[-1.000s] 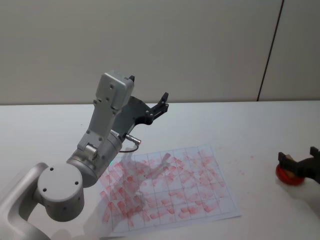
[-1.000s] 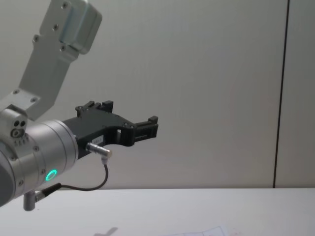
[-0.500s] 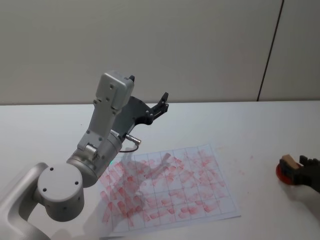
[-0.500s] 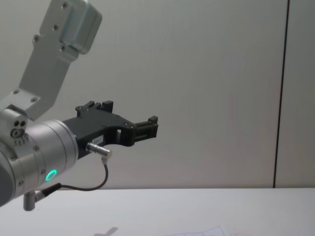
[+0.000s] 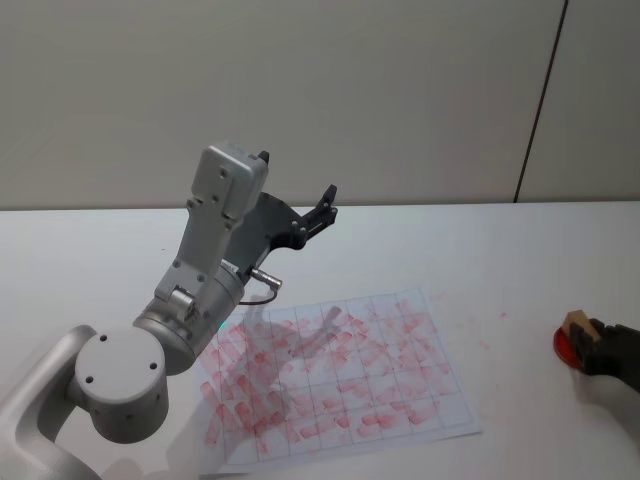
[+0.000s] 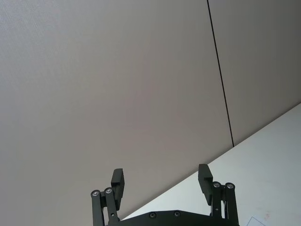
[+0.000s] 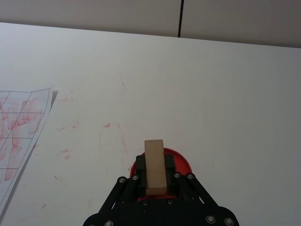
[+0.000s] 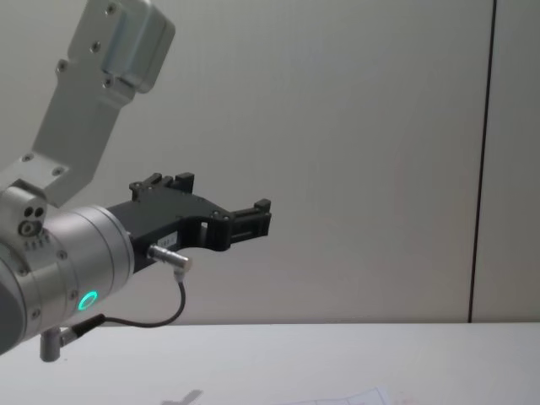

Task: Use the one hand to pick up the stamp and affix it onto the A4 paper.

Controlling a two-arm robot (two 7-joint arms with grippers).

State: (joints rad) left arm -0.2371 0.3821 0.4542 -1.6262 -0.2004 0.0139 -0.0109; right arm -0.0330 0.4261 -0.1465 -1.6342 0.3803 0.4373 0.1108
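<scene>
Well right of the A4 paper [image 5: 340, 370], on the table [image 5: 500, 250]: a round red ink pad [image 7: 182, 162] with the stamp [image 7: 154, 162] standing in it. Pinched from both sides by the right end effector [image 7: 155, 181], closed on it. From the right wrist, the whole grip; from the head, just its edge. Raised beyond the paper's far left corner: the left end effector [image 6: 161, 181], fingers spread wide.

The light is soft and even, coming from above. The white tabletop [image 5: 520, 260] is bright, the wall [image 5: 400, 100] behind it a little dimmer. The left arm [image 5: 215, 260] throws a pale grey shadow on the A4 paper [image 5: 390, 375] and toward the tabletop's front left corner. In the right wrist view a thin shadow lines the paper's edge.
</scene>
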